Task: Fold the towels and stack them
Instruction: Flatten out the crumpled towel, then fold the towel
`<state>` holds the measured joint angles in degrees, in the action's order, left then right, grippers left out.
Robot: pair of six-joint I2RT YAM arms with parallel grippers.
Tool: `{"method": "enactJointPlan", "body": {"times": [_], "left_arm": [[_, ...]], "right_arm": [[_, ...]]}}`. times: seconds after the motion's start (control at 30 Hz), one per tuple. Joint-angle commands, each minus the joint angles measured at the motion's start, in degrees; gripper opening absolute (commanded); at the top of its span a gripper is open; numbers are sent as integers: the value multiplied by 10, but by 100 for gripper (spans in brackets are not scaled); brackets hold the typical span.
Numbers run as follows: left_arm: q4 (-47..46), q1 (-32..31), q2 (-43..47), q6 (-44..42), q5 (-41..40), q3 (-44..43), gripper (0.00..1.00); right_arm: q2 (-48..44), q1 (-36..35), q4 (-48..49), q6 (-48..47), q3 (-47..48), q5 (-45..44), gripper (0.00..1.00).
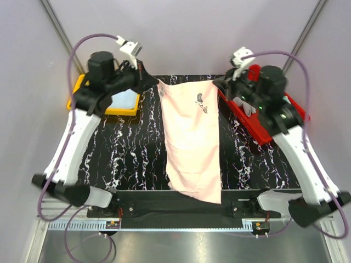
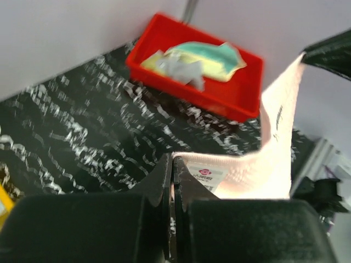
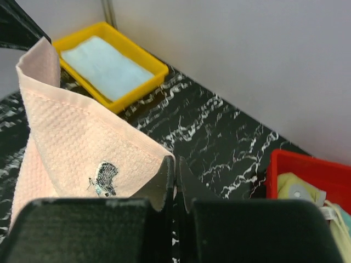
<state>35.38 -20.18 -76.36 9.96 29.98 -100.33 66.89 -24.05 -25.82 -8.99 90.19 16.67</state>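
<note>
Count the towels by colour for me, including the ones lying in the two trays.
pink towel: 1
light blue towel: 1
yellow towel: 1
teal-green towel: 1
grey towel: 1
Total: 5

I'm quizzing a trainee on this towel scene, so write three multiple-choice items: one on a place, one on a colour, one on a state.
1. Where is the light blue towel? A in the yellow tray; B on the bare table; C hanging from a gripper.
2. What colour is the held towel? A grey; B pink; C teal.
3. How is that towel held? A by one gripper alone; B by the left gripper and right gripper, a top corner each; C by neither.
Answers: 1 A, it lies flat in that tray; 2 B, the cloth is pink; 3 B, each wrist view shows a gripper shut on a corner.
</note>
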Motion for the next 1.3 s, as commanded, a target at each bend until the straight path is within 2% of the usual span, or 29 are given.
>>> {"method": "enactJointPlan", "body": {"times": [0.0, 0.13, 0.23, 0.27, 0.33, 0.4, 0.5, 0.7, 0.87, 1.0, 1.03, 1.17, 1.27], "left_arm": [[-20, 23, -82, -20, -61, -22, 0], [-51, 73, -202, -17, -47, -78, 0], [-54, 94, -315, -27, -26, -165, 0], [-56, 98, -365, -26, -13, -209, 0], [-70, 108, -413, -21, 5, -266, 0], [-80, 114, -468, -17, 16, -294, 0], [-118, 122, -505, -7, 32, -299, 0], [-146, 122, -477, -50, 16, -190, 0], [-136, 121, -418, -82, -11, -86, 0], [-130, 119, -373, -83, -24, -11, 0], [-120, 118, -364, -82, -51, 4, 0], [-74, 117, -340, -95, -47, 34, 0], [-95, 110, -285, -95, -80, 108, 0]], "right_arm": [[79, 15, 93, -37, -42, -40, 0], [197, 65, 139, -57, -18, -2, 0], [300, 102, 167, -58, 32, 29, 0], [351, 109, 163, -59, 71, 43, 0], [401, 120, 142, -72, 119, 70, 0], [463, 121, 111, -93, 177, 81, 0], [510, 120, 107, -101, 203, 100, 0], [517, 120, 111, -110, 159, 112, 0], [462, 117, 120, -106, 57, 129, 0], [438, 112, 108, -81, 15, 149, 0], [432, 108, 91, -78, 10, 145, 0], [379, 78, 86, -68, -67, 96, 0], [345, 58, 86, -61, -114, 70, 0]]}}
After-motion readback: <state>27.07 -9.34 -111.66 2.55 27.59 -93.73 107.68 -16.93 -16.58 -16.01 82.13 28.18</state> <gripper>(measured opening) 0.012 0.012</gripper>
